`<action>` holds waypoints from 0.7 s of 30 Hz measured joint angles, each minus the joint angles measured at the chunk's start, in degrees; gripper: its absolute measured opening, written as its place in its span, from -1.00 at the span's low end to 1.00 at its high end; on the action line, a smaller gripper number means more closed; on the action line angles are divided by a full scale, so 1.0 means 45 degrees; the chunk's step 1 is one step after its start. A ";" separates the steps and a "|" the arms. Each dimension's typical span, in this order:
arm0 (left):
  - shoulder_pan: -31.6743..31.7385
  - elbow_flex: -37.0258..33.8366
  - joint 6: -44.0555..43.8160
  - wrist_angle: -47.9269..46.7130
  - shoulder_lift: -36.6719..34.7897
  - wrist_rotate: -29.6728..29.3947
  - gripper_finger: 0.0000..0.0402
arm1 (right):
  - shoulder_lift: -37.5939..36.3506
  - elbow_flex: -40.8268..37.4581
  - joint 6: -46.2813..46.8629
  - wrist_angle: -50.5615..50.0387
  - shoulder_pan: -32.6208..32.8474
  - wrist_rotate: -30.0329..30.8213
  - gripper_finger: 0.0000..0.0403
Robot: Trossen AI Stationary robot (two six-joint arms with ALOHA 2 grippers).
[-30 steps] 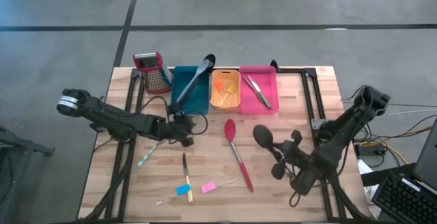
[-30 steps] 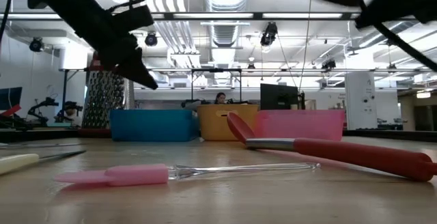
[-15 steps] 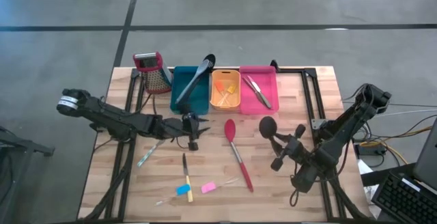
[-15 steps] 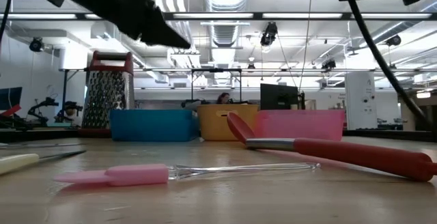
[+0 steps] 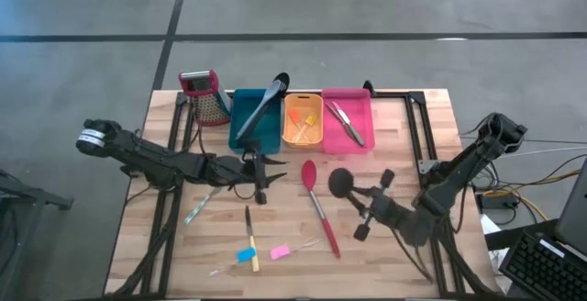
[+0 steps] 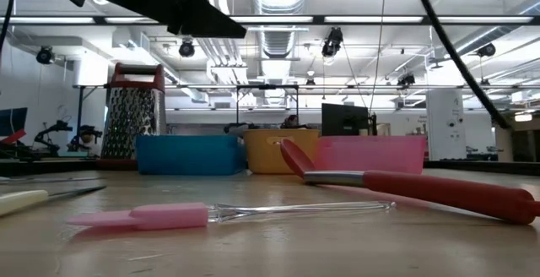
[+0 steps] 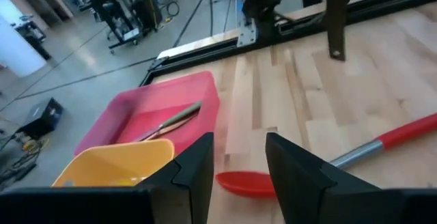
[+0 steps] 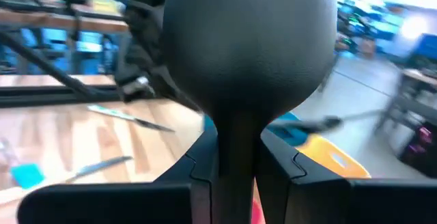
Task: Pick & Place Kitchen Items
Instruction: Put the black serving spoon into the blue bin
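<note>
My right gripper (image 5: 367,202) is shut on a black spoon (image 5: 340,182), held above the table's middle right; its bowl fills the right wrist view (image 8: 249,46). My left gripper (image 5: 262,174) is open and empty, in front of the teal bin (image 5: 240,128), its fingers either side of the red spoon's bowl in the left wrist view (image 7: 246,182). The red spoon (image 5: 318,207) lies flat on the table. A grey-blue spoon (image 5: 262,106) leans in the teal bin. Metal tools (image 5: 347,122) lie in the pink bin (image 5: 362,108). My right gripper pinches the black spoon's handle (image 8: 236,161) between its two fingers, a little behind the bowl. The spoon runs on along the fingers, bowl end (image 5: 340,182) out in front, toward the table's left. It is lifted clear of the table.
An orange bin (image 5: 316,139) stands between the teal and pink bins; a metal grater (image 5: 207,96) stands at the far left. Near the front lie a black-and-yellow tool (image 5: 249,235), a blue piece (image 5: 245,256), a pink piece (image 5: 280,251) and a pale utensil (image 5: 201,206).
My right gripper has carried the black spoon a little toward the far edge and then toward the table's left, closer to the red spoon. My left gripper has gone toward the table's right, in front of the teal bin.
</note>
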 joint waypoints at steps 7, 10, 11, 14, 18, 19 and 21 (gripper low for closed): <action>0.0357 0.0000 0.0072 0.0515 0.0049 0.4672 -0.31 | 0.0084 -0.0349 -0.4181 0.3775 -0.2166 -0.4969 -0.74; 0.0497 0.0000 0.0058 0.1242 0.0201 0.5566 -0.30 | 0.0084 -0.0649 -0.5206 0.4956 -0.2763 -0.6398 -0.74; 0.0530 0.0000 0.0057 0.1493 0.0252 0.5591 -0.29 | 0.0084 -0.0767 -0.5478 0.5315 -0.2887 -0.6821 -0.74; 0.0647 0.0000 0.0055 0.2049 0.0454 0.5602 -0.19 | 0.0084 -0.1103 -0.6177 0.6248 -0.3063 -0.7552 -0.74; 0.0743 0.0239 -0.0049 0.2177 0.0863 0.5373 -0.01 | 0.0084 -0.1459 -0.7177 0.7278 -0.3109 -0.8319 -0.74; 0.0743 0.0324 -0.0051 0.2204 0.1000 0.5270 0.04 | 0.0084 -0.1513 -0.7404 0.7621 -0.3122 -0.8526 -0.74; 0.0748 0.0587 0.0089 0.2159 0.1368 0.5234 0.11 | 0.0084 -0.1585 -0.7593 0.8207 -0.3121 -0.8655 -0.74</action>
